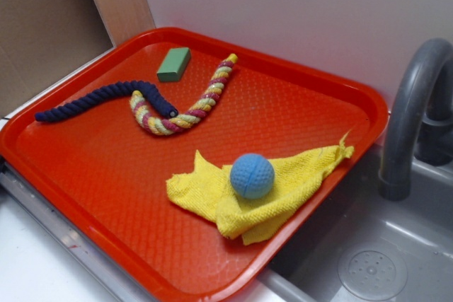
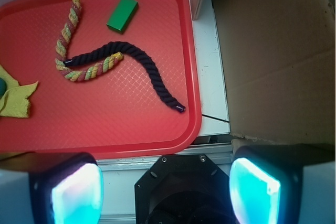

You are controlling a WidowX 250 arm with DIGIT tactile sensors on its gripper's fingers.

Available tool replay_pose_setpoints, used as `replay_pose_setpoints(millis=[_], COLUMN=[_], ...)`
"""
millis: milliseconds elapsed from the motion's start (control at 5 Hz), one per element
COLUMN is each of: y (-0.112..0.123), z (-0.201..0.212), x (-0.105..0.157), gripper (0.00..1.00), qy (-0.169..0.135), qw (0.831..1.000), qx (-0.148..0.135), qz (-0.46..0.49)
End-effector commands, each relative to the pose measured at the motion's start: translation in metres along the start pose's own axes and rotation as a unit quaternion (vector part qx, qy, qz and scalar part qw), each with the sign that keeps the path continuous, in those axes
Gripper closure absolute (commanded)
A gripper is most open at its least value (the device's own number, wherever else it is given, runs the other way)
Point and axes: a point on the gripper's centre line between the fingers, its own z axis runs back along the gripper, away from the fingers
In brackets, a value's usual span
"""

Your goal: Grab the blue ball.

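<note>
The ball [image 1: 252, 175] sits on a crumpled yellow cloth [image 1: 297, 175] toward the 4 o'clock part of the red tray [image 1: 85, 167] in the exterior view, touching the cloth and nothing else, well apart from the ropes. At about 10 o'clock from it lies the striped rope [image 1: 185, 109], with the navy rope [image 1: 99, 99] crossing its bend, and a green block [image 1: 174, 64] rests near the tray's far rim at 11 o'clock. A grey faucet [image 1: 410, 111] and sink [image 1: 368, 266] stand just off the tray at 3 o'clock. No arm shows in the exterior view. In the wrist view the gripper [image 2: 165, 184] hangs off the tray's edge with its jaws spread wide and nothing between them; its fingers [image 2: 79, 192] glow teal at the bottom corners. There the ball is only a dark sliver at the left edge, at 9 o'clock, beside the cloth's corner. By my reading the task is at its start: the approach is not yet made. The next move calls for carrying the gripper across the tray toward the cloth, centring the open jaws over the ball, then descending. The cloth may bunch under the fingers, and the round ball may roll.
</note>
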Motion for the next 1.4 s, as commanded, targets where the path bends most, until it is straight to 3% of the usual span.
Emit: replay_pose_setpoints(millis=[0, 400, 600, 800, 1000, 1200], y=[0.000, -0.069, -0.119, -0.168, -0.215, -0.256], z=[0.000, -0.018, -0.020, -0.036, -0.065, -0.092], x=[0.000, 0.022, 0.026, 0.039, 0.046, 0.050], gripper=[0.00, 0.00, 0.00, 0.00, 0.00, 0.00], qy=[0.000, -0.030, -0.053, -0.057, -0.032, -0.023], qw=[1.000, 0.999, 0.995, 0.990, 0.986, 0.981], qx=[0.000, -0.020, -0.062, -0.098, -0.122, -0.119], qz=[0.000, -0.036, -0.052, -0.082, -0.106, -0.151])
